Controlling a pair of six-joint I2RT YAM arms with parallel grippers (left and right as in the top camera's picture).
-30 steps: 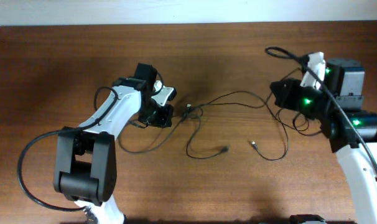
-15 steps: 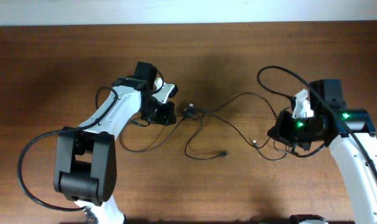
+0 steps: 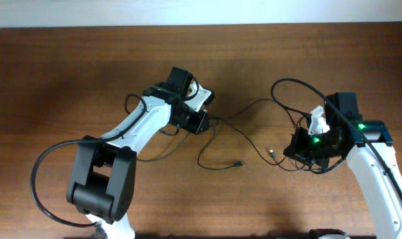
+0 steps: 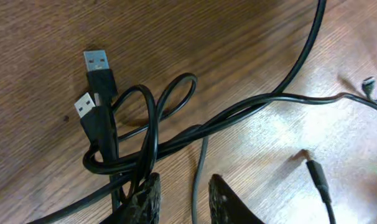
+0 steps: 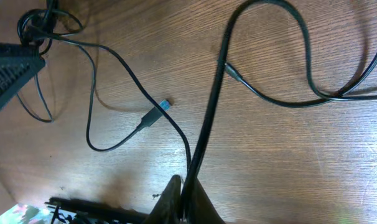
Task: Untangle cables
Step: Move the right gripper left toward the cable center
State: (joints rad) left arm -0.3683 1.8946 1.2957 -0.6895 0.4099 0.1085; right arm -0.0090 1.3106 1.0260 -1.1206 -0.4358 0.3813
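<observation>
The cables are thin black cords lying in loose loops across the table's middle. In the left wrist view they bunch into a knot with two USB plugs sticking out. My left gripper sits right at this knot, open, with a thin grey cord between the fingers and the left finger touching the knot. My right gripper is shut on a black cord that rises from the fingers. Loose plug ends lie on the wood.
The thick black arm cables arc beside the left arm's base and above the right arm. The table's back edge meets a white wall. A small plug end lies front of centre.
My left gripper has moved right, up to the knot. My right gripper has come down toward the front of the table, still shut on its cord, and the loops have drawn closer.
</observation>
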